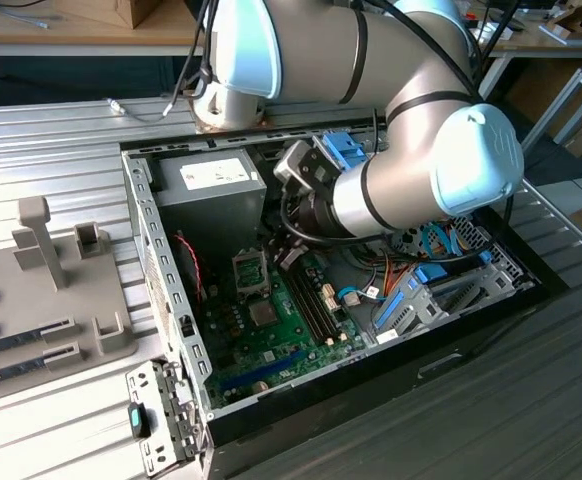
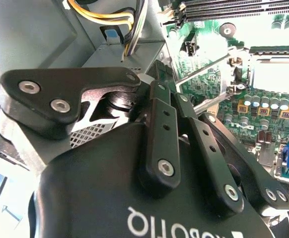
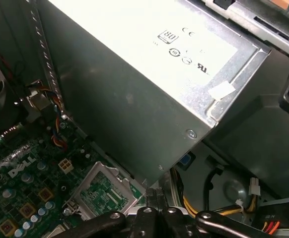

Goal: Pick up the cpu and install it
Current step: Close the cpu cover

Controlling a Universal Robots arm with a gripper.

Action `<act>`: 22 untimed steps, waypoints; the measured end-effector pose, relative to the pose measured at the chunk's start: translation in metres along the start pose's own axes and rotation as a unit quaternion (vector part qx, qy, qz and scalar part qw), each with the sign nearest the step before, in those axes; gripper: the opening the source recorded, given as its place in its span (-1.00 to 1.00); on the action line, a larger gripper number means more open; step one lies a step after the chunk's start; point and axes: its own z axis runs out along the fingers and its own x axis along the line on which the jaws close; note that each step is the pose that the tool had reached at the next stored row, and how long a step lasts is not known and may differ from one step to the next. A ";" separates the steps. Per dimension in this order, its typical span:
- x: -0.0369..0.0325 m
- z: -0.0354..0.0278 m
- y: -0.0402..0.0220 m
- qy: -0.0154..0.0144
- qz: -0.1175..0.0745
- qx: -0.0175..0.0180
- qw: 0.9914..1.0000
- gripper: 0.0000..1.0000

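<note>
Cpu (image 1: 263, 313) lies flat on the green motherboard (image 1: 271, 340) inside the open computer case (image 1: 471, 330), a small grey square seated in the socket (image 1: 249, 272). It sits apart from the pincer, with nothing touching it

The robot arm (image 1: 401, 180) reaches down into the case from above, its wrist over the board between the power supply and the long memory slots (image 1: 311, 300). In the first wrist view the pincer (image 3: 153, 197) hangs just beside the socket (image 3: 105, 196), close to the lower edge of the power supply (image 3: 149, 74), with yellow and black cables (image 3: 194, 203) running nearby. Its fingers (image 3: 148, 198) are drawn together, clenched, and nothing shows between them. In the second wrist view the pincer (image 2: 159, 72) points toward the board with its black linkage bars (image 2: 159, 134) folded inward, the socket (image 2: 276, 69) off to one side

The case stands on a ribbed metal worktop (image 1: 51, 160), and a grey fixture (image 1: 61, 280) sits at the exterior view's left
</note>
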 end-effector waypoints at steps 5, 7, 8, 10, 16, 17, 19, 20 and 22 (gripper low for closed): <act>0.0044 -0.0042 -0.0037 0.001 -0.001 0.000 1.000 -0.79; 0.0048 -0.0058 -0.0036 0.001 -0.001 0.000 1.000 -0.79; 0.0049 -0.0065 -0.0035 0.001 -0.001 0.000 1.000 -0.79; 0.0050 -0.0084 -0.0030 0.001 -0.002 0.000 1.000 -0.79; 0.0062 -0.0128 -0.0029 0.001 -0.002 0.000 1.000 -0.79; 0.0065 -0.0135 -0.0030 0.001 -0.002 0.000 1.000 -0.79; 0.0070 -0.0149 -0.0032 0.002 -0.003 -0.001 1.000 -0.79; 0.0074 -0.0155 -0.0034 0.002 -0.003 -0.001 1.000 -0.79; 0.0090 -0.0179 -0.0045 0.002 -0.003 -0.001 1.000 -0.79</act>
